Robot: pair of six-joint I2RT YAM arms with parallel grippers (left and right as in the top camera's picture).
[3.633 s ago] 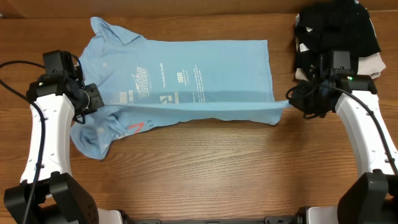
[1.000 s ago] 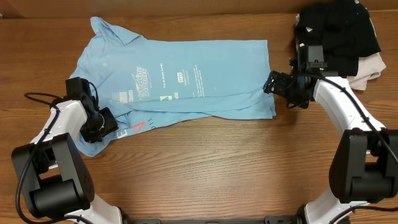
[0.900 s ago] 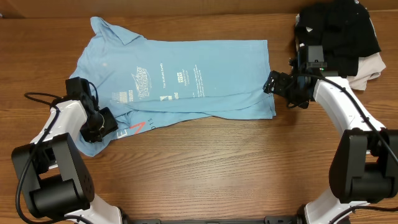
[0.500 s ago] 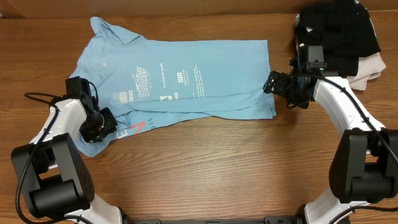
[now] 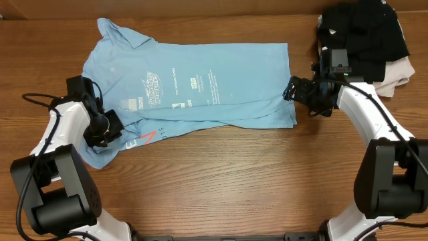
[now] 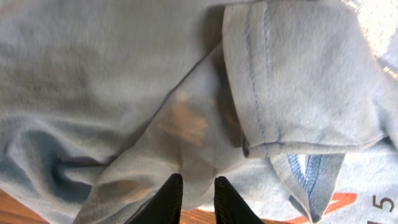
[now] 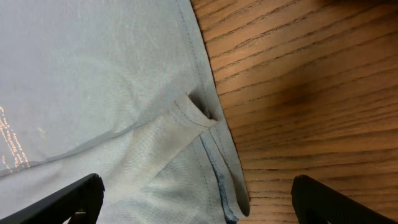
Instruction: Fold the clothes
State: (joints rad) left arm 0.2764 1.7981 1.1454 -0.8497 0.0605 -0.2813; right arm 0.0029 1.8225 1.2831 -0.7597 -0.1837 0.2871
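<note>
Fingertips on my left claw [image 6: 196,190] are almost together, just a sliver of gap. They're pressed down on the thin cloth of the near sleeve [image 6: 273,93]. Honestly can't tell from the wrist cam whether they've actually pinched any of it.

That sleeve belongs to the light blue T-shirt [image 5: 214,80], which lies flat on the counter [image 5: 214,194]. Its long axis runs left to right: collar end on my left, hem on my right, front edge already folded up over the body. So the shirt spreads rightward and away from the left claw, and that arm is clearly the nearer one for the sleeve. My guess is the next move carries the sleeve inward over the body, across the long axis.

Over at the far end, the right claw [image 5: 291,90] has its jaws wide apart right at the hem edge. The hem corner lies between them and nothing is held. Past that, black garments [image 5: 364,27] are piled on a beige cloth [image 5: 396,70], apart from the shirt.
</note>
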